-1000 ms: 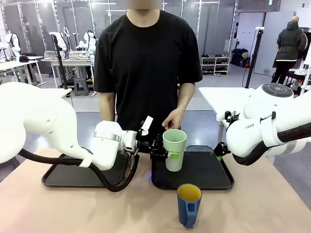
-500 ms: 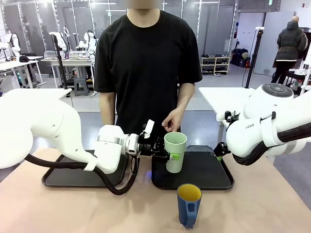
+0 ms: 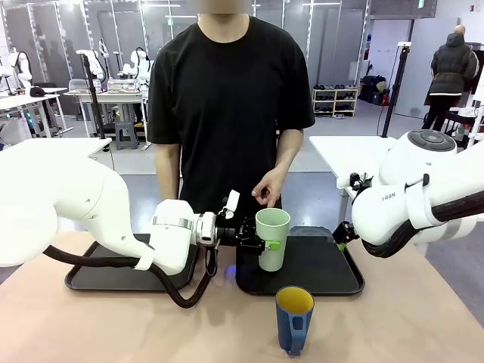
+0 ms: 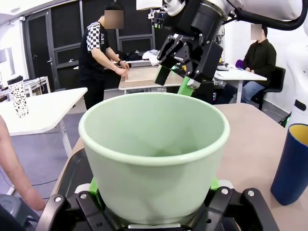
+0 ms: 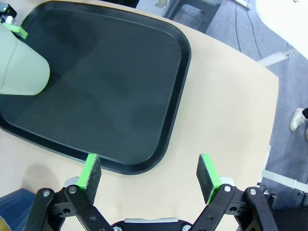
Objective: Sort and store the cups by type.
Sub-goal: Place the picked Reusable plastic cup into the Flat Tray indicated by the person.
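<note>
A lab room with other work tables lies behind a pale wooden table (image 3: pixel 423 325). 2 black trays sit side by side on the table's far half, the left tray (image 3: pixel 98 276) and the right tray (image 3: pixel 325 268). A person in a black T-shirt stands at the far side. One hand (image 3: pixel 266 189), fingers curled, hangs just above and behind the green tumbler (image 3: pixel 272 238) without touching it.

The left arm reaches from the left across the left tray, and the left gripper (image 3: pixel 265 243) is clamped on the tumbler's lower body, 1 green pad on each side. The tumbler is upright over the left part of the right tray. I cannot tell whether its base touches the tray. In the left wrist view the tumbler (image 4: pixel 154 154) sits between the fingers with its mouth open and nothing inside.

The blue mug (image 3: pixel 293 319), yellow inside, stands upright on bare table near the front edge, just in front of the right tray and apart from the tumbler. It shows at the right edge of the left wrist view (image 4: pixel 293 166).

The right gripper (image 5: pixel 150 175) hangs over the near right corner of the right tray (image 5: pixel 120 72). Its jaws are spread wide and hold nothing. The tumbler (image 5: pixel 21 67) is well to its left. The left wrist view also catches this gripper (image 4: pixel 175 82) beyond the tumbler, pads apart.
</note>
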Motion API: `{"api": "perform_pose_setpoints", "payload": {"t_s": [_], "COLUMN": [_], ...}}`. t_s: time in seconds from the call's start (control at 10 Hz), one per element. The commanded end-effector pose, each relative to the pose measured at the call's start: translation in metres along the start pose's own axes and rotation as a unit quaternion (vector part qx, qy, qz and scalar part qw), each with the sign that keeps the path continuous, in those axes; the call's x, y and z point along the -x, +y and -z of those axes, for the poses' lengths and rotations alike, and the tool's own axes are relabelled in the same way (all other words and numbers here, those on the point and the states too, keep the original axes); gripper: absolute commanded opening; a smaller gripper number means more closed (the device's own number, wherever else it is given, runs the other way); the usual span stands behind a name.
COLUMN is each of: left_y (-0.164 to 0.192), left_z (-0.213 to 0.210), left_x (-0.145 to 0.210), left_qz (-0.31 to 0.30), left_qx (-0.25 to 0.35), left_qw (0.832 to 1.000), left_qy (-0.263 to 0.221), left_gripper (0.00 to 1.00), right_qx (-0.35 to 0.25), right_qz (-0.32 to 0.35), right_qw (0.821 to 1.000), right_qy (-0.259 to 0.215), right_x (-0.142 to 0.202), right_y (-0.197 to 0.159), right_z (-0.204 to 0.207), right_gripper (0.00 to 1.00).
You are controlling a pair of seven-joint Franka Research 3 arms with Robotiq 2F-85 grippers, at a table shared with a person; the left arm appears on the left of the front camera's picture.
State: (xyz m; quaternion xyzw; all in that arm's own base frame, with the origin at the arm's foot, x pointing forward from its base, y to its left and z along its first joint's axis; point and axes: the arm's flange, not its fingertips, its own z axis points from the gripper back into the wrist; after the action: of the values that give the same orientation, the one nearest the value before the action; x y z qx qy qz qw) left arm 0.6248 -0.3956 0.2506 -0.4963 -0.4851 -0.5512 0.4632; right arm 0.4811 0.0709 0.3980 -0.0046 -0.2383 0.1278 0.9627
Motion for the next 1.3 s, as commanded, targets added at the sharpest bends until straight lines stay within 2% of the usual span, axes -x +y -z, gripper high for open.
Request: {"api": "perform_pose_setpoints", "payload": {"t_s": [0.0, 0.6, 1.1, 1.2], "left_y": [0.006, 0.007, 0.01, 0.01], "left_z": [0.006, 0.006, 0.007, 0.006], "left_x": [0.004, 0.015, 0.022, 0.022], "left_qz": [-0.016, -0.028, -0.04, -0.046], "left_qx": [-0.021, -0.031, -0.028, -0.028], "left_qw": [1.0, 0.999, 0.999, 0.999], "left_qy": [-0.011, 0.01, 0.006, 0.009], "left_gripper": [0.88, 0.88, 0.88, 0.96], "right_qx": [0.001, 0.001, 0.001, 0.001], "right_qz": [-0.002, -0.002, -0.002, -0.002], "right_qw": [1.0, 1.0, 1.0, 1.0], "right_qy": [0.0, 0.0, 0.0, 0.0], "right_x": [0.001, 0.001, 0.001, 0.001], "right_y": [0.0, 0.0, 0.0, 0.0], "right_z": [0.0, 0.0, 0.0, 0.0], "right_gripper": [1.0, 1.0, 1.0, 1.0]}}
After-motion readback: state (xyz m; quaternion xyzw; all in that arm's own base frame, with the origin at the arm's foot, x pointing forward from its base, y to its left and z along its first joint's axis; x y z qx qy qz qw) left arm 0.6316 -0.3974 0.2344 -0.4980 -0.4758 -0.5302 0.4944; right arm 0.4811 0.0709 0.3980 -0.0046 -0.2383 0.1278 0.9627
